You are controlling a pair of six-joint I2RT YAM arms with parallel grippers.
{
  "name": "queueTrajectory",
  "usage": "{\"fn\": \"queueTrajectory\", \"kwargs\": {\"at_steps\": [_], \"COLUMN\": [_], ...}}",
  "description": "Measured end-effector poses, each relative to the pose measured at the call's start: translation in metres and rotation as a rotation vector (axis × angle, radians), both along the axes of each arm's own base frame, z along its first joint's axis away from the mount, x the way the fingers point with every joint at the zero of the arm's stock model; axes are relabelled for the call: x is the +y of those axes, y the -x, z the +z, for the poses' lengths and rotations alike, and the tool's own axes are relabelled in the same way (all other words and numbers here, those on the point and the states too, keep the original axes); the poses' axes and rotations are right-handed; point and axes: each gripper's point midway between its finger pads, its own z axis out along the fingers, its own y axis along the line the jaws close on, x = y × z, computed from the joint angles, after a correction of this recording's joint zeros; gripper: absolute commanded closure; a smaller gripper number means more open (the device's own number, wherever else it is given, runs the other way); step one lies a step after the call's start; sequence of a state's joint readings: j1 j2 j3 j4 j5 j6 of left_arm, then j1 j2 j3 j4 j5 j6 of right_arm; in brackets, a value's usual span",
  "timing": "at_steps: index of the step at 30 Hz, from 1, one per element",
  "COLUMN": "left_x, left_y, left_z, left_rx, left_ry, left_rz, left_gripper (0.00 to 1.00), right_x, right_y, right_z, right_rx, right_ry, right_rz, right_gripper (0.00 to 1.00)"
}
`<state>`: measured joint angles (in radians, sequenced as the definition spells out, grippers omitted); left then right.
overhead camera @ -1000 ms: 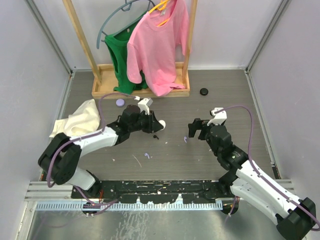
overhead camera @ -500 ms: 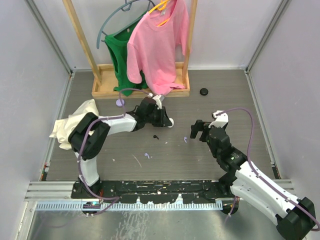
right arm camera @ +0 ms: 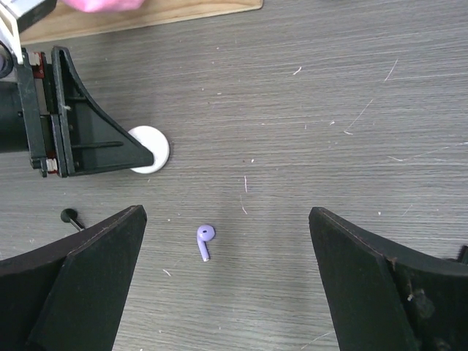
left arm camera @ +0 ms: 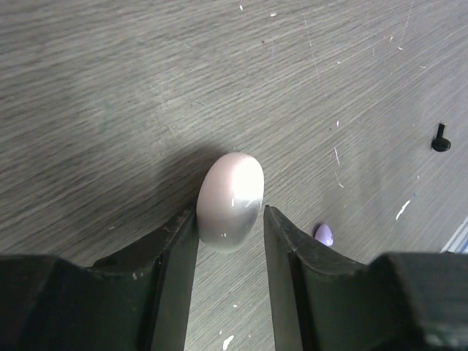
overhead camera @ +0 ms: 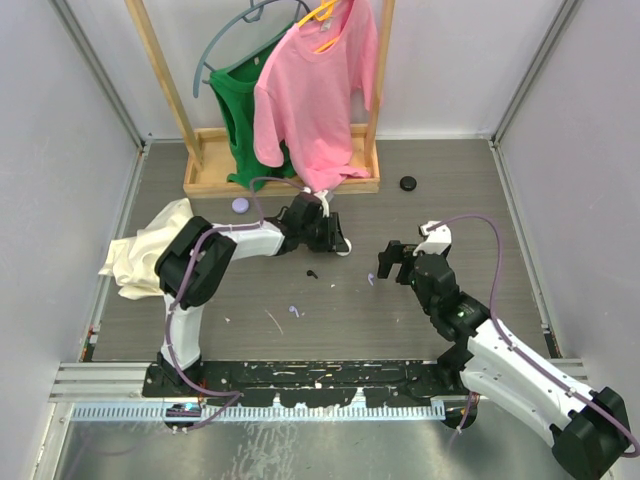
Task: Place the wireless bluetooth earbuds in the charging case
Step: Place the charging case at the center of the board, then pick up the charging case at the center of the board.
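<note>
Scanning from the left edge: a cream cloth (overhead camera: 140, 255) is seen bunched on the grey counter (overhead camera: 460, 210), beside the left arm (overhead camera: 200, 270). A lilac round piece (overhead camera: 240, 204) is noted just in front of the wooden rack (overhead camera: 205, 165), from which a green shirt (overhead camera: 240, 130) and a pink shirt (overhead camera: 315, 100) are hung.

The left pincer (left arm camera: 229, 213) is held low over the middle of the counter. A white rounded case (left arm camera: 232, 190) is framed between its fingers (left arm camera: 172, 270), down on the counter. Both fingers are set close against the sides of the case; whether it is clamped or merely flanked cannot be told.

A black earbud (overhead camera: 312, 273) is found on the near side of the case, apart from it. A lilac earbud (overhead camera: 293, 312) is logged nearer the bases, lying loose. A second lilac earbud (right arm camera: 204, 241) is seen on the counter under the right pincer (overhead camera: 392, 264), whose fingers are spread wide apart with nothing held.

A black round piece (overhead camera: 407, 183) is noted farther back, near the right end of the rack.
</note>
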<state>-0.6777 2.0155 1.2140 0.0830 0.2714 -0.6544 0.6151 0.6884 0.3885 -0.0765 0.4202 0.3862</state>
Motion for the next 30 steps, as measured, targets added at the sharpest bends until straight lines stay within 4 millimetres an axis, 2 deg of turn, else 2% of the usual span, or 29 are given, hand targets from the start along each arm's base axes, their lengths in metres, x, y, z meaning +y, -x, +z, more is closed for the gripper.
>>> {"fn": "queueTrajectory", "kwargs": {"at_steps": [3, 9, 18, 22, 23, 24, 28, 30], "left_x": [0.002, 0.014, 0.052, 0.080, 0.090, 0.097, 0.127, 0.141], "left_y": [-0.001, -0.005, 0.001, 0.003, 0.005, 0.006, 0.016, 0.022], "left_z": [0.001, 0.008, 0.022, 0.044, 0.053, 0.061, 0.098, 0.114], "left_rx": [-0.006, -0.043, -0.071, -0.116, -0.136, -0.154, -0.246, -0.284], "left_ry": [-0.009, -0.067, -0.135, -0.160, -0.166, -0.168, -0.179, -0.184], "left_rz": [0.008, 0.030, 0.081, 0.115, 0.127, 0.138, 0.186, 0.209], "left_gripper": [0.38, 0.19, 0.15, 0.11, 0.03, 0.00, 0.02, 0.02], "right_x": [0.001, 0.005, 0.012, 0.017, 0.018, 0.018, 0.015, 0.007], "right_y": [0.000, 0.001, -0.001, -0.008, -0.011, -0.013, -0.026, -0.034], "right_z": [-0.003, -0.004, -0.002, 0.004, 0.006, 0.008, 0.015, 0.018], "right_rx": [0.008, 0.016, 0.035, 0.045, 0.046, 0.046, 0.049, 0.052], "right_ry": [0.010, 0.013, 0.030, 0.052, 0.057, 0.064, 0.083, 0.084], "right_rz": [0.007, 0.036, 0.067, 0.078, 0.079, 0.078, 0.055, 0.021], "right_gripper": [0.00, 0.00, 0.00, 0.00, 0.00, 0.00, 0.00, 0.00]}}
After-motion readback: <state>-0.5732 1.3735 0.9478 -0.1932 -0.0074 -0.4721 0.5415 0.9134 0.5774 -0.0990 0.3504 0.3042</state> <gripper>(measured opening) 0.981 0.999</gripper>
